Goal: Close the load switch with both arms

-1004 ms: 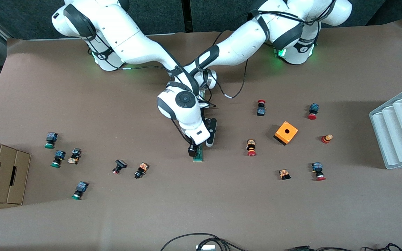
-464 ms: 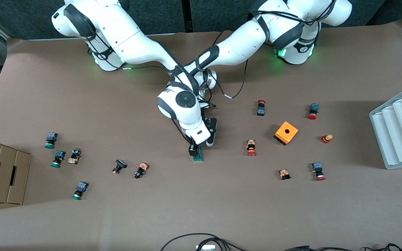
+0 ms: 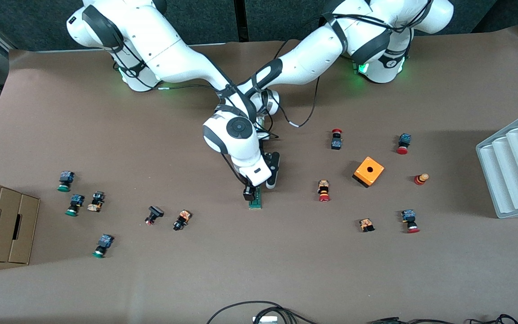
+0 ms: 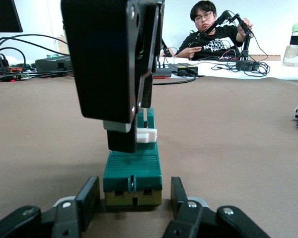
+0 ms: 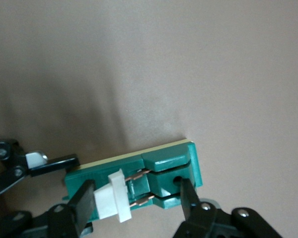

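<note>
The load switch [image 3: 255, 201] lies flat near the middle of the table [image 3: 286, 270], its long axis running from 12 to 6 o'clock in the front view. A red-capped push button [image 3: 324, 191] sits at about its 3 o'clock, and the orange box [image 3: 368, 171] at about its 2 o'clock, farther toward the left arm's end of the table. The left gripper [image 4: 133, 201] is down at table level at the switch's 12 o'clock end, its jaws open on the two sides of the green body and not clamping it. The right gripper [image 5: 136, 198] comes down from above onto the same half of the switch. Its jaws are apart and straddle the top: one finger [image 5: 84, 201] rests against the white lever [image 5: 114, 196], and the other stands beside the raised green part. In the left wrist view the lever stands up from the green body, directly under the right gripper's black finger.
</note>
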Robot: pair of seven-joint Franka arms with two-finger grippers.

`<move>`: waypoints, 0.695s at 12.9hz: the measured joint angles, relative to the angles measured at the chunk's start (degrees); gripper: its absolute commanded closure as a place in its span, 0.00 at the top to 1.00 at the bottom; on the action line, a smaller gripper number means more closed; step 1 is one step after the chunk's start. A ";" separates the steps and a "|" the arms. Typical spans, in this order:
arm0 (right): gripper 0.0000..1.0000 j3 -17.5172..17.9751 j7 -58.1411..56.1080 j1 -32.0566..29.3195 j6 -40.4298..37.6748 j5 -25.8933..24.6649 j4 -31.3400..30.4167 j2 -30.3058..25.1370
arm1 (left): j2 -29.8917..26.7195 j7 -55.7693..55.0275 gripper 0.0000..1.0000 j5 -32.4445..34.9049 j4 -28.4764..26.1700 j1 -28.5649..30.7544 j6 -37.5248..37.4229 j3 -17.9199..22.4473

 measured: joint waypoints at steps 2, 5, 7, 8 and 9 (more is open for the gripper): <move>0.75 0.00 0.00 -0.01 0.00 0.00 0.00 -0.01 | 0.00 0.00 0.63 0.00 0.00 0.00 -0.01 0.00; 0.75 -0.01 0.00 -0.02 0.00 0.00 0.02 -0.09 | 0.01 -0.03 0.62 0.00 0.00 -0.01 -0.04 0.00; 0.75 0.00 0.00 -0.02 -0.03 0.00 0.02 -0.26 | 0.01 -0.03 0.59 0.00 0.00 -0.01 -0.06 0.00; 0.75 0.00 0.00 -0.03 -0.03 0.00 0.03 -0.32 | 0.01 -0.04 0.59 0.00 0.00 -0.01 -0.10 0.01; 0.75 0.00 0.00 -0.03 -0.03 0.00 0.04 -0.37 | 0.02 -0.04 0.59 0.00 0.00 -0.01 -0.12 0.00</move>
